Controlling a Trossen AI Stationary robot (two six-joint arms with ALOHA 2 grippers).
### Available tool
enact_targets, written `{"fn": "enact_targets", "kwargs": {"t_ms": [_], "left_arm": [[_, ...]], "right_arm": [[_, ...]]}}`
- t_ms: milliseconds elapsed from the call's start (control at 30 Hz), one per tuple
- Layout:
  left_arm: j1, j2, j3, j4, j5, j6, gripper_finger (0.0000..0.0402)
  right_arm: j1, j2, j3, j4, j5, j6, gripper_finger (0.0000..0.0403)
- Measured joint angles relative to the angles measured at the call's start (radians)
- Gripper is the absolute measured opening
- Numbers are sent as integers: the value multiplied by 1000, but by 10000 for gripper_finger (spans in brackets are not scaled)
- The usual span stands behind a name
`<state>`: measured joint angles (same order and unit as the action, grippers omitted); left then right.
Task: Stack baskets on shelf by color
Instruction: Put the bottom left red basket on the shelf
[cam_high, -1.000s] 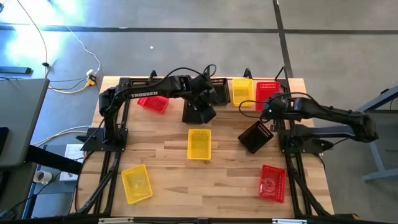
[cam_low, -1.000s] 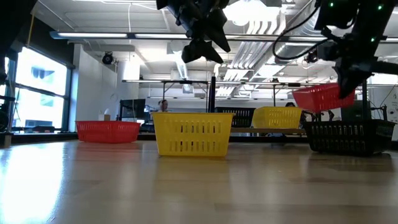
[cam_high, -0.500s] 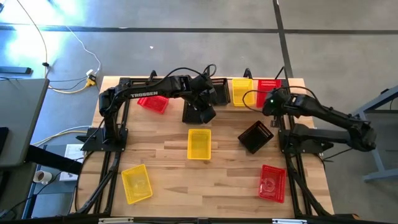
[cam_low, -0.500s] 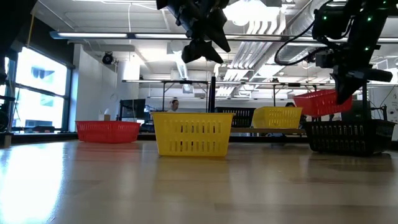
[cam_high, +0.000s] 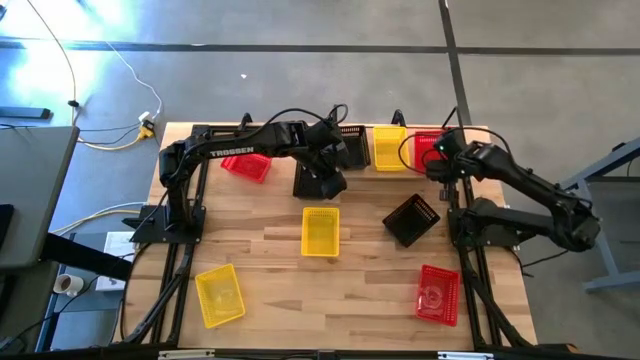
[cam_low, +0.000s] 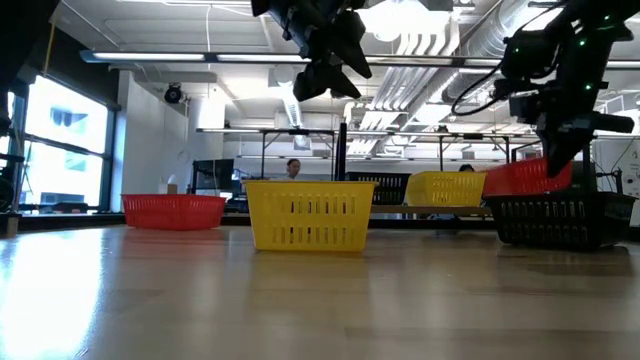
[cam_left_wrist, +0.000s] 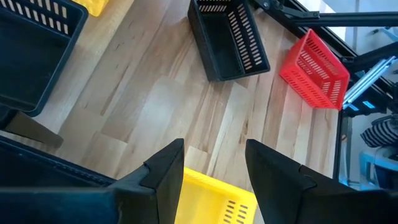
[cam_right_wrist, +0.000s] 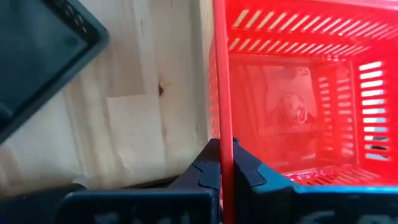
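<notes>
My right gripper (cam_high: 437, 162) is shut on a red basket (cam_high: 428, 146) at the right end of the shelf (cam_high: 366, 150), by the table's far edge. A yellow basket (cam_high: 389, 148) and a black basket (cam_high: 351, 146) sit in the shelf to its left. In the low view the red basket (cam_low: 524, 177) shows behind a black basket (cam_low: 560, 220) that hides its bottom. My left gripper (cam_left_wrist: 214, 149) hangs open and high over the table's middle, above another black basket (cam_high: 310, 178) and the far end of a yellow basket (cam_left_wrist: 211, 199). My right gripper pinches the upper rim of one side wall (cam_right_wrist: 222, 134) of the red basket between its two fingers, one inside the basket and one outside. The fingers come steeply from above. The basket hangs roughly level, open side up; whether its bottom rests on the shelf I cannot tell.
On the table lie a red basket (cam_high: 247, 165) at far left, a yellow basket (cam_high: 320, 231) in the middle, a black basket (cam_high: 411, 220) right of it, a yellow basket (cam_high: 219, 295) near left and a red basket (cam_high: 438, 294) near right.
My right gripper has swung toward the table's far edge with the red basket and turned slightly. The basket has sunk a little and now hangs more level at the shelf's right end.
</notes>
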<state>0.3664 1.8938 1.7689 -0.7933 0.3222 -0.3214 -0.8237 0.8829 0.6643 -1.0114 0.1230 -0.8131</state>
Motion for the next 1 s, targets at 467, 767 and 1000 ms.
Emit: {"fn": "enact_targets", "kwargs": {"t_ms": [467, 767, 1000], "left_arm": [[0, 0, 0, 0, 0, 0, 161], [0, 0, 0, 0, 0, 0, 161], [0, 0, 0, 0, 0, -16, 161]], "right_arm": [[-60, 60, 0, 67, -5, -92, 0], [-60, 60, 0, 68, 15, -97, 1], [-60, 60, 0, 67, 36, -96, 1]]}}
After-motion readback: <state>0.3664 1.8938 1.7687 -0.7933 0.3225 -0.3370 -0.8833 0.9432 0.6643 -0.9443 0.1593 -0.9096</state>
